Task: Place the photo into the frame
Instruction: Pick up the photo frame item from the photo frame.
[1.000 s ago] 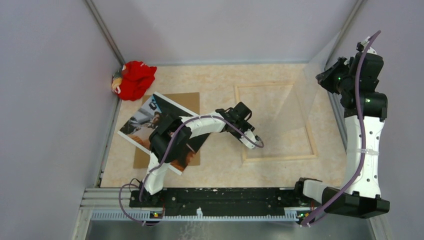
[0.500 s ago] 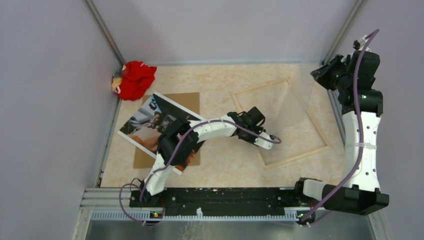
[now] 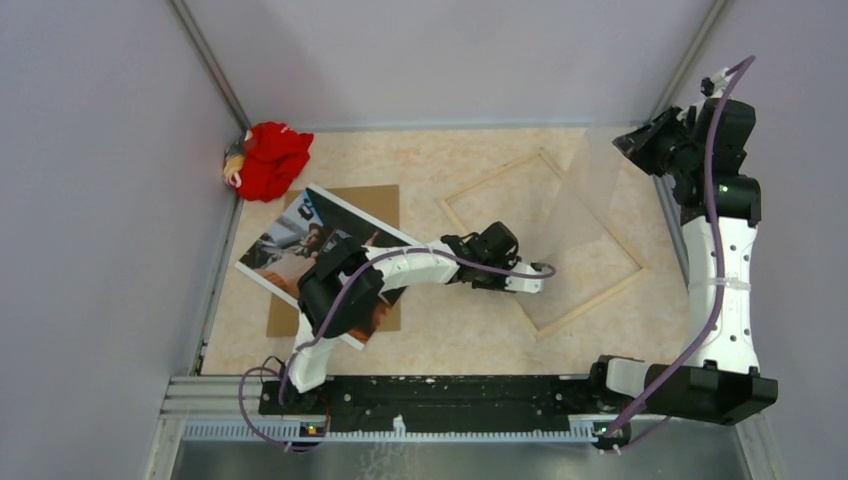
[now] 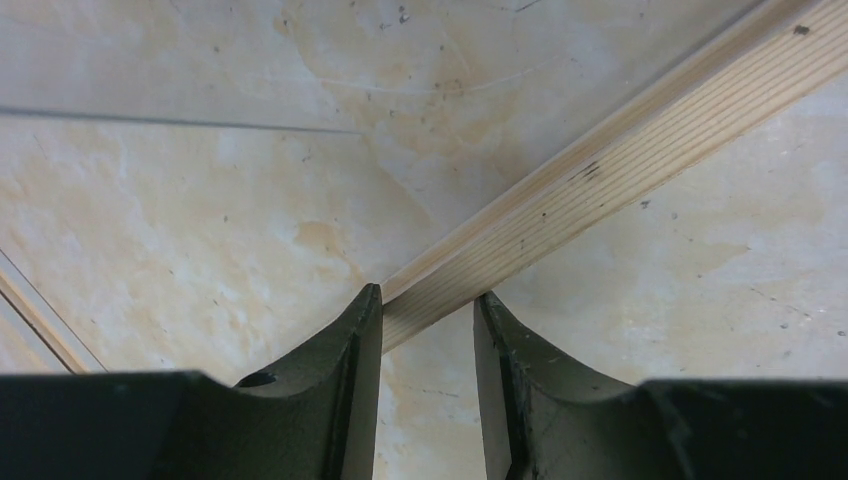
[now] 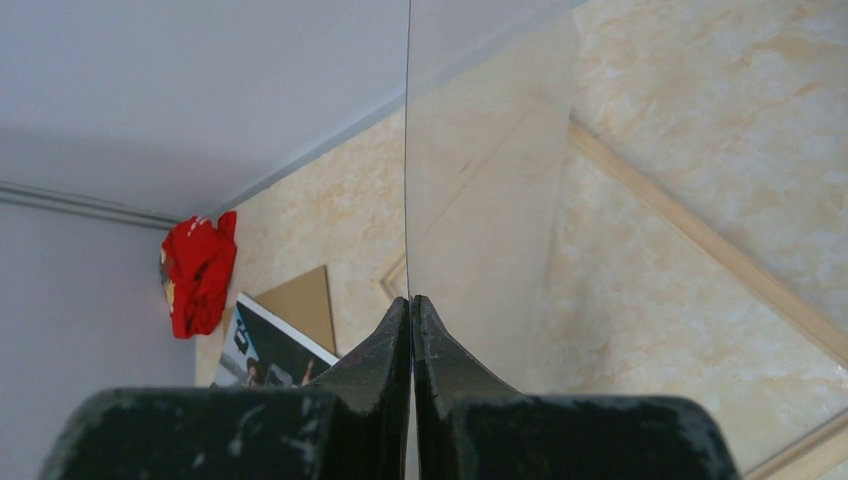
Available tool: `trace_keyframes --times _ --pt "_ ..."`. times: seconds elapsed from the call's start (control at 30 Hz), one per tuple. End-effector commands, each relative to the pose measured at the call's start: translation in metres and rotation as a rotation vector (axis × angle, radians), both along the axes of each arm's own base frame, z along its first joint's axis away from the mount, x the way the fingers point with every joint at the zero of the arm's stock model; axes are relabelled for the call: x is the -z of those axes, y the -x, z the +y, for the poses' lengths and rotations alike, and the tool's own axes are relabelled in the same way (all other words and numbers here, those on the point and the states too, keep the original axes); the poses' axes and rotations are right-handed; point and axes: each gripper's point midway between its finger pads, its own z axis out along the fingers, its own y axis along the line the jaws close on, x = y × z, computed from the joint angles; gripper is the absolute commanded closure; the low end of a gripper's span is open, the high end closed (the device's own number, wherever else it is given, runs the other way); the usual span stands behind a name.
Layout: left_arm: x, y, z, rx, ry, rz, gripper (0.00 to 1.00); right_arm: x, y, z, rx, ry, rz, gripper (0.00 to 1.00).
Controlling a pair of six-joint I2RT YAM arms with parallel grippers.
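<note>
Light wood rails make up the frame [image 3: 490, 176], which lies flat on the tabletop [image 3: 450, 330], turned askew between the middle and the right edge, one corner pointing at the far edge. Inside its rails only the marbled tabletop surface shows, partly seen through a clear pane [image 3: 585, 200] that hangs tilted above its right half.

The photo [image 3: 285, 250] lies face up near the left edge, also askew. It shows a dark print in black, grey and reddish-brown with a thin white border. It rests on a brown backing board [image 3: 380, 200], overhanging the board's left side, and the left arm's elbow hides part of its middle. A red cloth [image 3: 270, 158] sits bunched in the far left corner, just beyond the photo.

The left gripper [image 3: 535, 275] reaches low over the frame's near-left rail. In the left wrist view the rail [image 4: 600, 180] runs diagonally between the two fingers [image 4: 350, 340], each pressed against an edge of the wood, so this gripper [image 4: 428, 300] pinches the frame.

The right gripper [image 3: 632, 145] is raised near the far right corner. Its fingers [image 5: 385, 340] are pressed together on the edge of the pane [image 5: 480, 180], which stands up from them.

The photo lies well apart from both grippers, to the left of the left one.
</note>
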Motion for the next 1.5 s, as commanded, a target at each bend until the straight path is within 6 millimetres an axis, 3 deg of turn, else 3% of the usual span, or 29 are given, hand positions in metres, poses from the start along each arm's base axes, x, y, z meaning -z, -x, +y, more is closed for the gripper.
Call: trace_keyframes --times 0.0,0.2,0.3,0.43,0.5,0.53,0.63,0.7,0.97,1.07,1.17,1.33,1.47 --pt "0.068 0.063 0.081 -0.19 -0.247 0.307 0.67 -0.021 -0.006 0.004 -0.026 -0.018 -0.086 1.0" --pt "0.07 0.074 0.096 -0.23 -0.26 0.329 0.67 -0.016 -0.004 0.01 -0.056 -0.038 -0.078 1.0" --pt "0.067 0.08 0.101 -0.233 -0.245 0.337 0.62 -0.014 -0.005 0.018 -0.089 -0.045 -0.075 1.0" --pt "0.044 0.08 0.093 -0.239 -0.188 0.34 0.28 -0.012 -0.009 0.034 -0.139 -0.031 -0.062 1.0" --pt "0.021 0.077 0.084 -0.231 -0.137 0.327 0.06 -0.011 -0.011 0.039 -0.156 -0.022 -0.051 1.0" --pt "0.008 0.076 0.08 -0.222 -0.112 0.323 0.02 -0.014 -0.012 0.04 -0.16 -0.019 -0.055 1.0" --pt "-0.042 0.07 0.071 -0.201 -0.037 0.29 0.02 -0.023 -0.012 0.044 -0.178 -0.017 -0.067 1.0" --pt "-0.087 0.068 0.068 -0.18 0.035 0.28 0.02 -0.029 -0.011 0.05 -0.206 -0.021 -0.08 1.0" --pt "-0.216 0.071 0.084 -0.154 0.261 0.232 0.01 -0.047 0.007 0.088 -0.386 -0.052 -0.119 1.0" --pt "-0.264 0.059 0.091 -0.185 0.388 0.247 0.01 -0.055 0.022 0.105 -0.492 -0.065 -0.144 1.0" --pt "-0.311 0.029 0.12 -0.21 0.512 0.246 0.01 -0.062 0.052 0.138 -0.675 -0.087 -0.179 1.0" --pt "-0.353 -0.005 0.16 -0.231 0.612 0.212 0.01 -0.064 0.101 0.18 -0.926 -0.114 -0.234 1.0" --pt "-0.357 -0.016 0.182 -0.266 0.627 0.206 0.01 -0.055 0.128 0.191 -1.038 -0.106 -0.257 1.0"
